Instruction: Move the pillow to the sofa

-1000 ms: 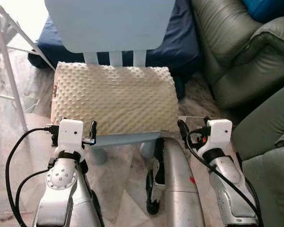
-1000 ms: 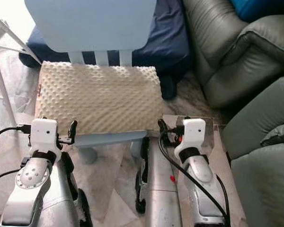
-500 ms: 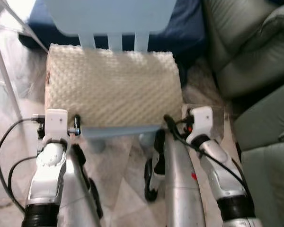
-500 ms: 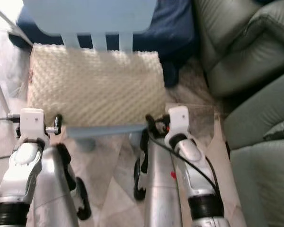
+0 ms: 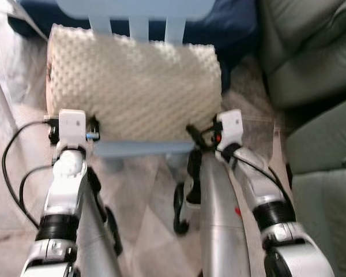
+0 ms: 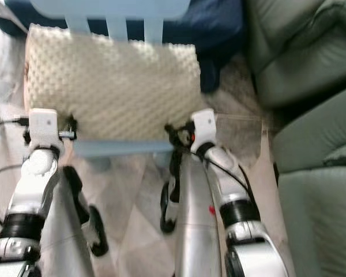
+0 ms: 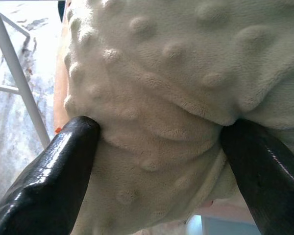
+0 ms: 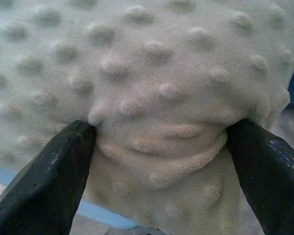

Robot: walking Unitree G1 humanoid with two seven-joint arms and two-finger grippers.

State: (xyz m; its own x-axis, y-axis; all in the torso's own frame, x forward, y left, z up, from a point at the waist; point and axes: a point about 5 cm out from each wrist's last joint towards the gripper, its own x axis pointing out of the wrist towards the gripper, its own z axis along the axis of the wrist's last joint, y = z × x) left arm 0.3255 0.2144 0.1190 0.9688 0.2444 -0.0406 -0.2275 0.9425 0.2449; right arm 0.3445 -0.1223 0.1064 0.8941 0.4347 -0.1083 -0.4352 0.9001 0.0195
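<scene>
The pillow (image 7: pixel 186 73) is cream plush cloth, soft and matt, studded all over with raised dots. The fingers (image 7: pixel 54 171) of the left pincer (image 7: pixel 159 142) and the right pincer (image 8: pixel 161 142) are glossy black, smooth like hard plastic. The chair (image 5: pixel 144 147) looks smooth, matt pale blue. The sofa (image 5: pixel 317 63) is grey-green leather with a dull sheen. The arms (image 5: pixel 219 225) are brushed silver metal.

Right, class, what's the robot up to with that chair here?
The robot has both grippers on a cream, bumpy-textured pillow lying on a pale blue chair. The left gripper and right gripper each pinch a fold of its near edge between black fingers. The pillow has not left the seat; the grey-green leather sofa is on the robot's right.
</scene>
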